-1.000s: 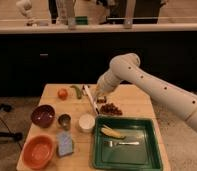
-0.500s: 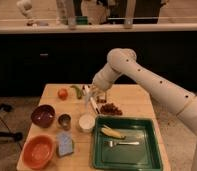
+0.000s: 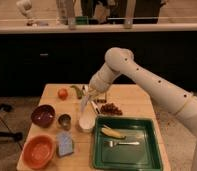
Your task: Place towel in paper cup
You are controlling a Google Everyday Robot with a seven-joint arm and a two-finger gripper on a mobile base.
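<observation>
No readable text, labels, brands or nos. anywhere: none on the paper cup (image 3: 86, 123), the towel (image 3: 85, 104), the green tray (image 3: 153, 151) at the desk's front right corner, the bowls or the robot arm. The gripper (image 3: 88, 94) hung over the desk's middle, nearer the back edge than the front, fingers closed on the towel above the cup; no markings could be read on it either.

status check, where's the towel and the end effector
End effector shut on pale grey-blue cloth towel, hanging just above short white paper cup. Small dark metal cup beside it, not blocking.
</observation>
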